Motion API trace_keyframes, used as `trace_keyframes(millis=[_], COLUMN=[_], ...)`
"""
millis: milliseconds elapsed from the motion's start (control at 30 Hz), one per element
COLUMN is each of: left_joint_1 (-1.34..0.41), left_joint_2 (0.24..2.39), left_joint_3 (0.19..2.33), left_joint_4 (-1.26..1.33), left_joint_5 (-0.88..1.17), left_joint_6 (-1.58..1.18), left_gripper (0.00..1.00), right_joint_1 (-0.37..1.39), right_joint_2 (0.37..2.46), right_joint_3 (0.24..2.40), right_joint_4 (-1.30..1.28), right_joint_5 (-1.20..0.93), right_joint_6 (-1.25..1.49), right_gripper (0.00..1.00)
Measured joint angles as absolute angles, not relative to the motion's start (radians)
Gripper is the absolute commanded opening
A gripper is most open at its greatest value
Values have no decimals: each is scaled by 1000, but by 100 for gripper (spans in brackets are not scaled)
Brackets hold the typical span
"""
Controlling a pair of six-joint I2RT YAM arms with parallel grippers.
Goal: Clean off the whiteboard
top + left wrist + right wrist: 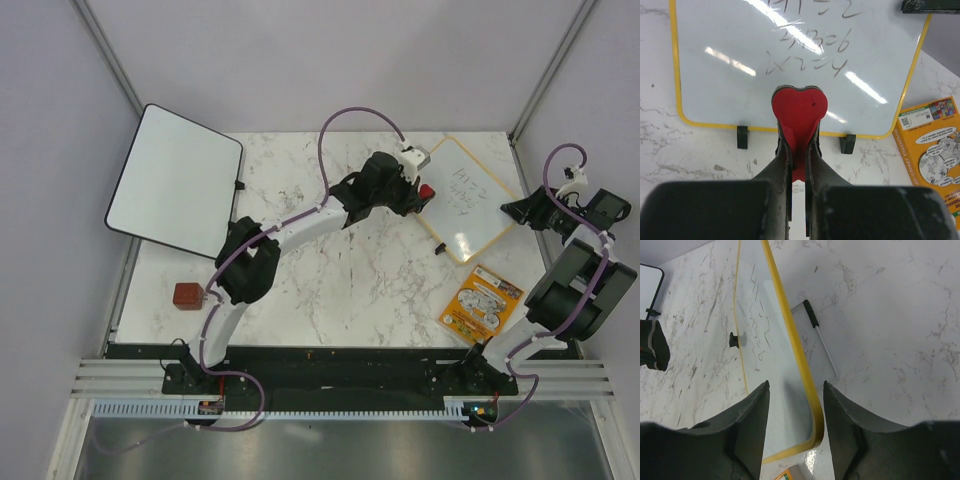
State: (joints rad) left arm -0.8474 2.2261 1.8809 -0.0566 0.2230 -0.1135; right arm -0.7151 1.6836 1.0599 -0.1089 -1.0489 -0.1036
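Nearest you on the right lies the orange printed booklet [481, 303], just beside the near corner of the small whiteboard with the thin yellow frame [470, 205]. The board sits toward the far right of the marble table [330, 290]. Your right gripper [795, 386] straddles the board's right edge with one jaw on each face. A gap shows on the written side, so read it as open around the frame, not yet clamped. Your left gripper [799, 147] is closed on the red heart-shaped eraser [800, 107], poised at the board's left edge between the two black clips [742, 137]. I cannot tell whether it touches the surface. The dark handwriting [807, 55] is all there, so no wiping shows. You're at the bracing step. Next, I judge, you need a firm pinch on the frame, then the heart pressed flat and swept across the three lines. Far left, the larger black-framed white board [175, 180] is not your concern
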Motion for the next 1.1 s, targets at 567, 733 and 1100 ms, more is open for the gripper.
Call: trace_keyframes(millis=[567,733,1100], left_joint_1=[-847,-845,-835], left_joint_2=[2400,2402,2402], left_joint_3=[2061,2061,2059], left_joint_4=[-73,-66,-25], left_joint_5=[127,98,54], left_joint_6=[-113,-112,-113], left_gripper=[2,2,2], right_joint_1=[-709,-708,-704], right_joint_2=[1716,1765,1868], right_joint_3=[1086,1170,1357], right_joint_4=[-139,-300,-690], right_joint_5=[-1102,-1124,-1156], right_joint_6=[-122,-271,-661], right_gripper=[6,3,0])
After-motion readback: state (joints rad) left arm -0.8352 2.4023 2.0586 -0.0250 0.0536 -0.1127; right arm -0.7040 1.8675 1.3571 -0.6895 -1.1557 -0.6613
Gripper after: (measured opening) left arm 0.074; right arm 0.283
